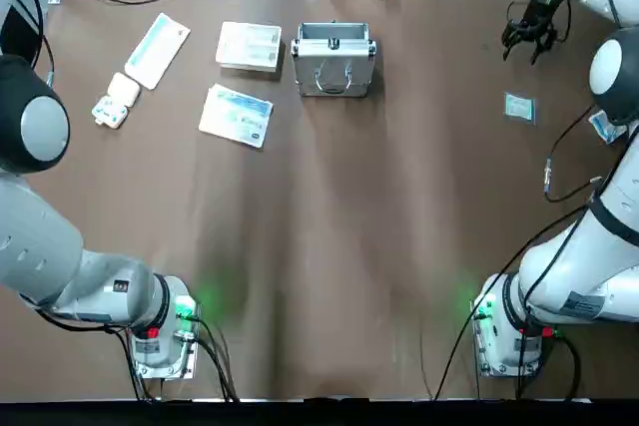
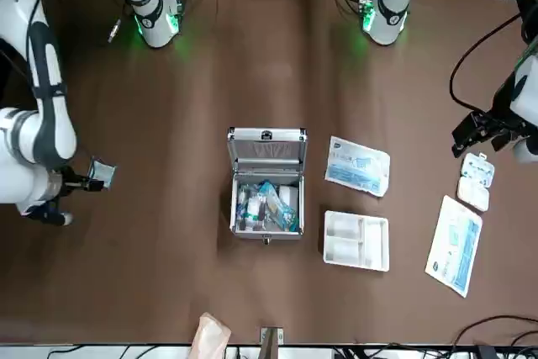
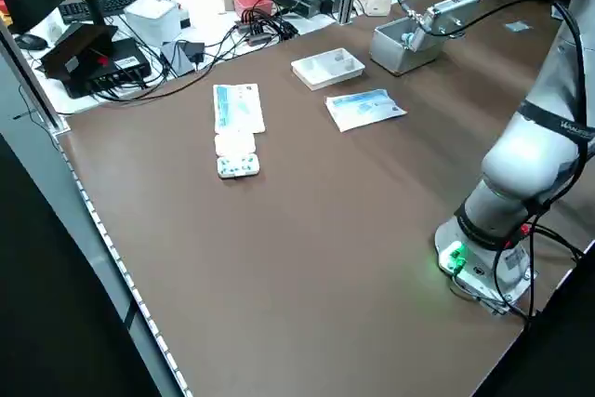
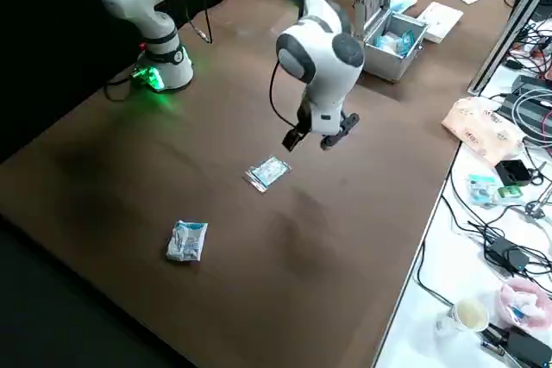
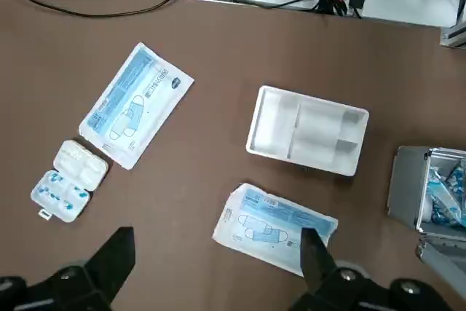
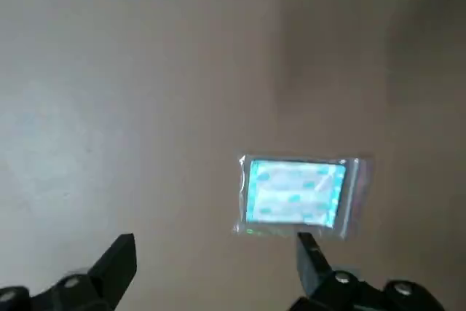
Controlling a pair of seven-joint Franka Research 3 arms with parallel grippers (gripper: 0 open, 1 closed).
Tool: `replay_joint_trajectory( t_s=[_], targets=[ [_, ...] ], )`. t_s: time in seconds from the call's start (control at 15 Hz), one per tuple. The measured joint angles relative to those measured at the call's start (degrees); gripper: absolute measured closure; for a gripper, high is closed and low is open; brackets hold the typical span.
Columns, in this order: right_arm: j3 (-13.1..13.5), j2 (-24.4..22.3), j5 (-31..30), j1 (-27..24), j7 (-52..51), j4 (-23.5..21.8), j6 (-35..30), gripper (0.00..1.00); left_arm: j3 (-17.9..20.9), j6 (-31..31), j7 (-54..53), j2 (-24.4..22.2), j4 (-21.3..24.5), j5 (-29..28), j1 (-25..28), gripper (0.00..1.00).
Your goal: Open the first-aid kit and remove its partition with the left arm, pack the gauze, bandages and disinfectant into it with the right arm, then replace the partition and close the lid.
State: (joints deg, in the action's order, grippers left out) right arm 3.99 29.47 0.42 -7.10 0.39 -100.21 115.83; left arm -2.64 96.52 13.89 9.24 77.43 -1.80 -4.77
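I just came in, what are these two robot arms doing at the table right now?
They are packing a small silver aluminium case, which stands open with several items already inside. Its white plastic compartment tray lies on the table beside it. The right gripper hangs open and empty above the table near a small flat clear packet, and a second packet lies further off. The left gripper is open too, raised near a small white pill box.

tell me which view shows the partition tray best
The left wrist view: the partition is seen from above, its compartments clear and empty. The front view also shows it well, beside the open first-aid kit. Top and left side show it smaller; the right side view barely.
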Motion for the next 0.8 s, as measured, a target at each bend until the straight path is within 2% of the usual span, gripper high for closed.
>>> replay_joint_trajectory(
  t_s=[0.07, 0.2, 0.27, 0.33, 0.47, 0.53, 0.6, 0.8],
  targets=[
    [0.0, 0.2, 0.0, -0.2, 0.0, -2.4, 3.2, 0.03, -0.1, -0.2, 0.4, -0.1, 0.0, 0.0, -0.2, 0.00],
    [0.0, 1.1, 0.0, -0.5, 0.0, -5.3, 6.6, 0.17, -0.2, -0.4, 1.2, -0.3, 0.0, 0.0, -0.7, 0.00],
    [0.0, 1.6, 0.0, -0.6, 0.0, -6.0, 7.0, 0.17, -0.3, -0.5, 1.4, -0.3, 0.0, 0.0, -0.8, 0.00],
    [0.0, 2.2, 0.0, -0.6, 0.0, -6.2, 7.1, 0.19, -0.3, -0.5, 1.5, -0.3, 0.0, 0.0, -0.8, 0.00],
    [0.0, 3.1, 0.0, -0.6, 0.0, -6.2, 7.1, 0.36, -0.3, -0.5, 1.5, -0.3, 0.0, 0.0, -0.8, 0.00],
    [0.0, 3.4, 0.0, -0.6, 0.0, -6.2, 7.1, 0.36, -0.3, -0.5, 1.5, -0.3, 0.0, 0.0, -0.8, 0.00],
    [0.0, 3.7, 0.0, -0.6, 0.0, -6.2, 7.1, 0.42, -0.3, -0.4, 1.5, -0.3, 0.0, 0.0, -0.8, 0.00],
    [0.0, 4.5, 0.0, -1.0, 0.0, -6.2, 7.0, 0.51, -0.3, -0.1, 1.5, -0.3, 0.0, 0.0, -0.7, 0.00]
  ],
)
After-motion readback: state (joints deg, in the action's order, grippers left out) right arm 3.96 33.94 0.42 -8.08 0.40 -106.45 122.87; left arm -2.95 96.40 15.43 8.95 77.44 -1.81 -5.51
